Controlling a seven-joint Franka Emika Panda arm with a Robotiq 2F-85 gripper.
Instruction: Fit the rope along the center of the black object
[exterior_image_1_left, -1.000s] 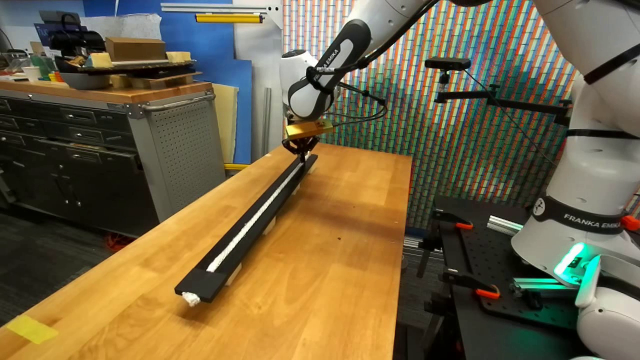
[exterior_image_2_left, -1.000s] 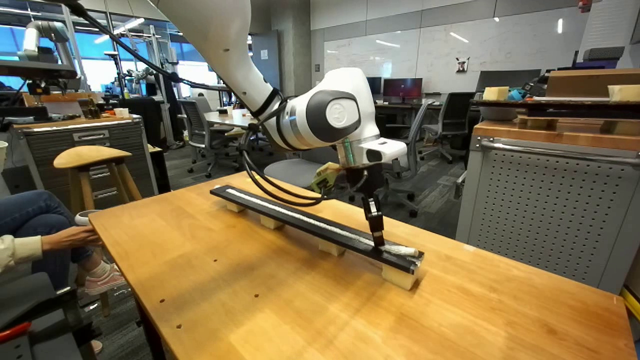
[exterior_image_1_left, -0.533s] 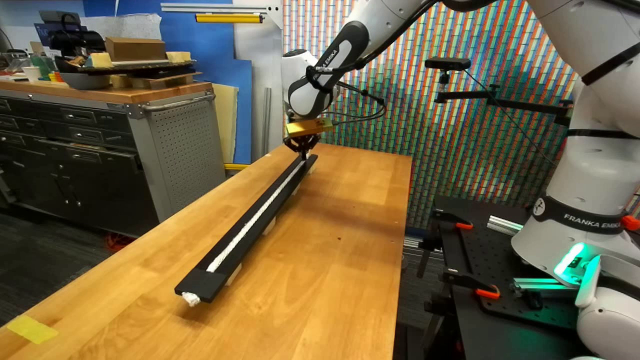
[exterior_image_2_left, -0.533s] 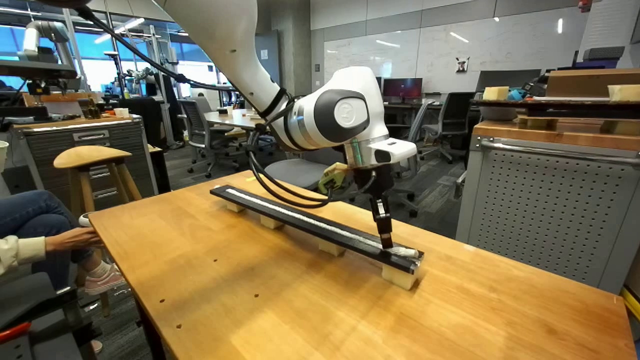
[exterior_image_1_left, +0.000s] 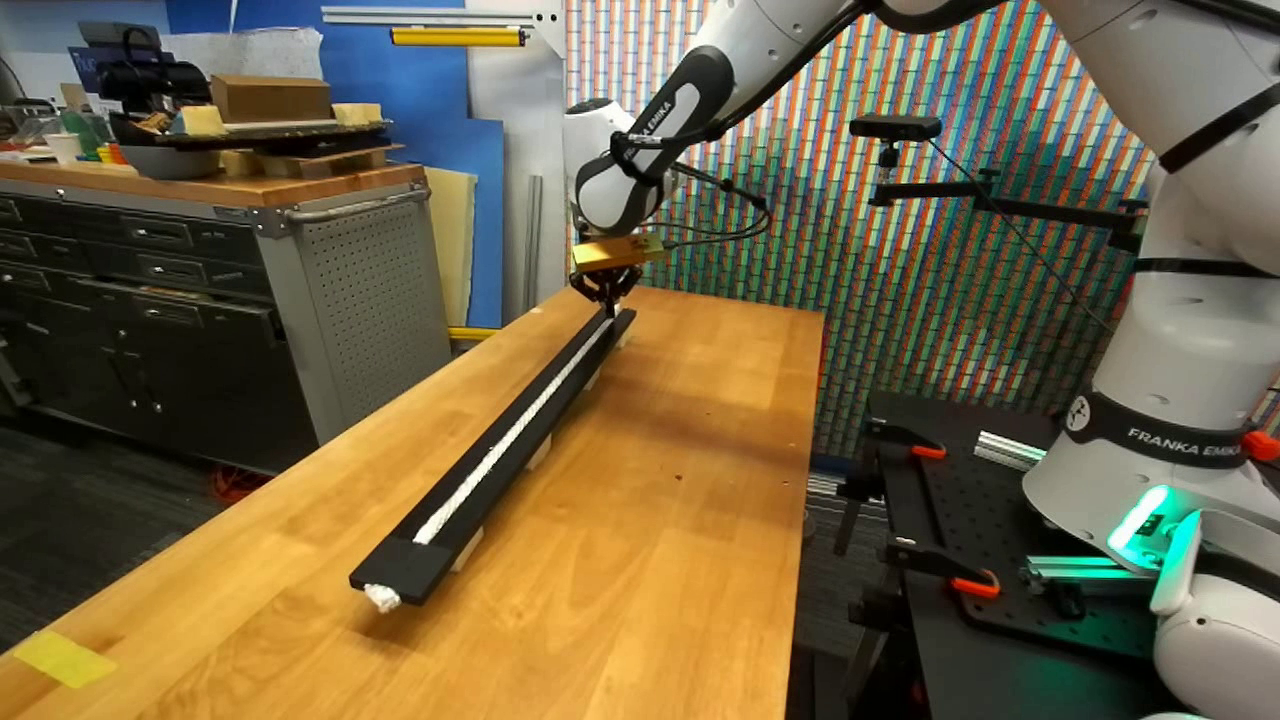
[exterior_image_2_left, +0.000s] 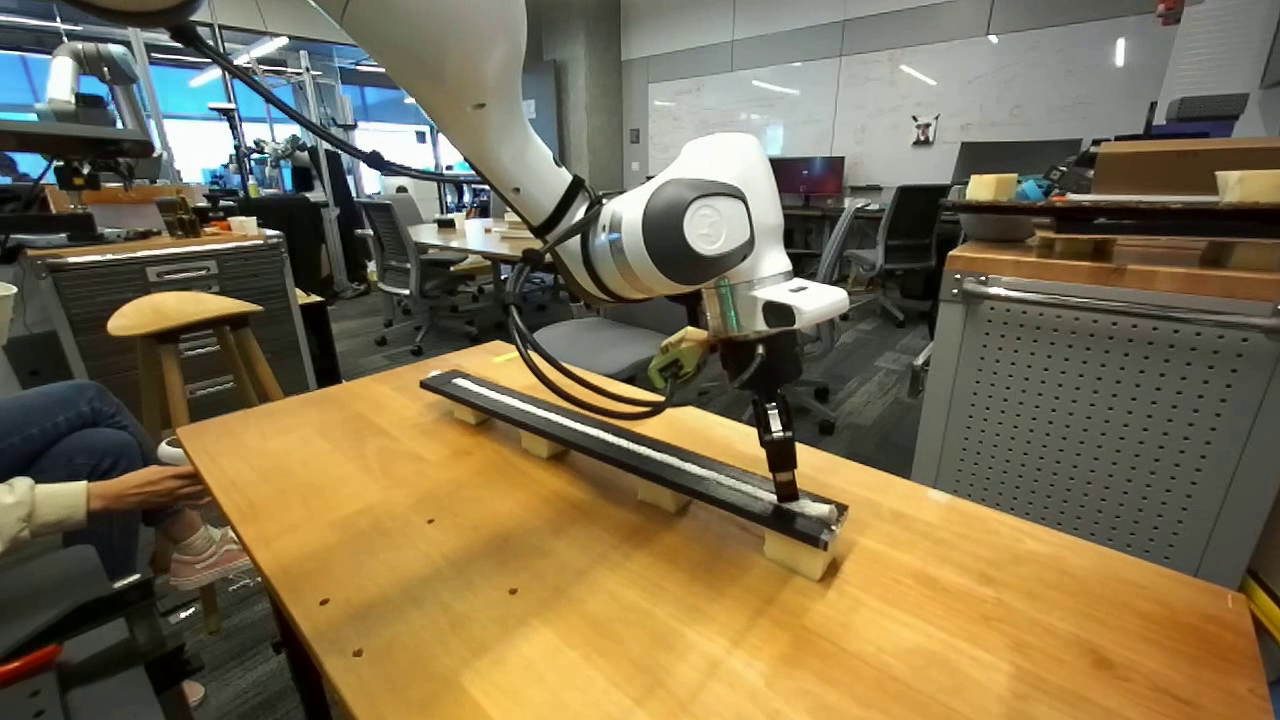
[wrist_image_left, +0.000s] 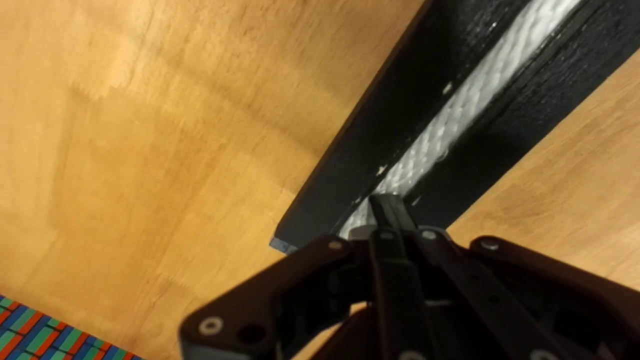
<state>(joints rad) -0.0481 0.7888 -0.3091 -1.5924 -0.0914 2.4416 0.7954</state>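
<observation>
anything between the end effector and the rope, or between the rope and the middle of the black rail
Nothing visible: the shut end effector is right at the rope, which lies along the centre of the black rail. The spot directly beneath its tips is hidden.

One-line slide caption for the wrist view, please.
Closed gripper at the white rope, which runs along the middle of the black rail.
</observation>
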